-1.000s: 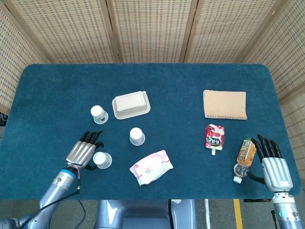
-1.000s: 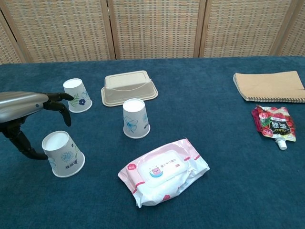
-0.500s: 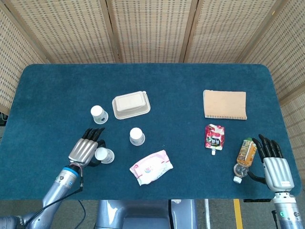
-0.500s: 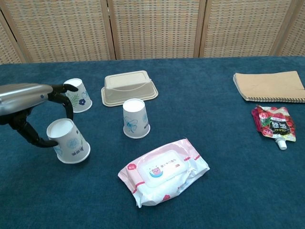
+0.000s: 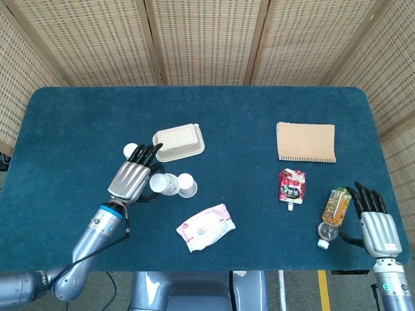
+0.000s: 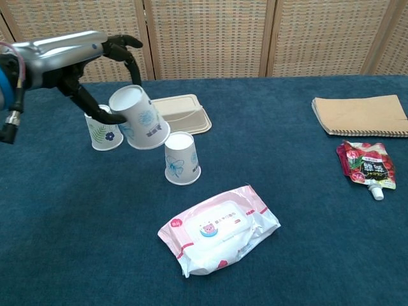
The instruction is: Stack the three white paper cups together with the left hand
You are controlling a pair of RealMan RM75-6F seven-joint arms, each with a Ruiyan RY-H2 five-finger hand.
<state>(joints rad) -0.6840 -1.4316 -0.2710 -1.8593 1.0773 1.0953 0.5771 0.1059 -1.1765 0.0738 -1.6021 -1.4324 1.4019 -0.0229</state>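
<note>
My left hand (image 5: 131, 178) (image 6: 83, 57) grips a white paper cup (image 6: 139, 118) (image 5: 163, 184) and holds it tilted in the air. That cup hangs just above and left of a second upside-down cup (image 6: 182, 158) (image 5: 187, 185) standing mid-table. A third upside-down cup (image 6: 102, 131) stands behind the hand; in the head view only its top (image 5: 130, 151) shows past the fingers. My right hand (image 5: 374, 219) rests open at the table's right front edge, beside a bottle, holding nothing.
A beige lidded food box (image 6: 180, 112) (image 5: 177, 142) sits just behind the cups. A pink wet-wipes pack (image 6: 218, 228) (image 5: 205, 227) lies in front. At the right are a tan notebook (image 5: 306, 141), a red pouch (image 5: 292, 185) and a lying bottle (image 5: 332, 212).
My left hand has closed on the near cup, lifted it off the table and carried it up and right, to just above the middle cup. The right hand has stayed put.
</note>
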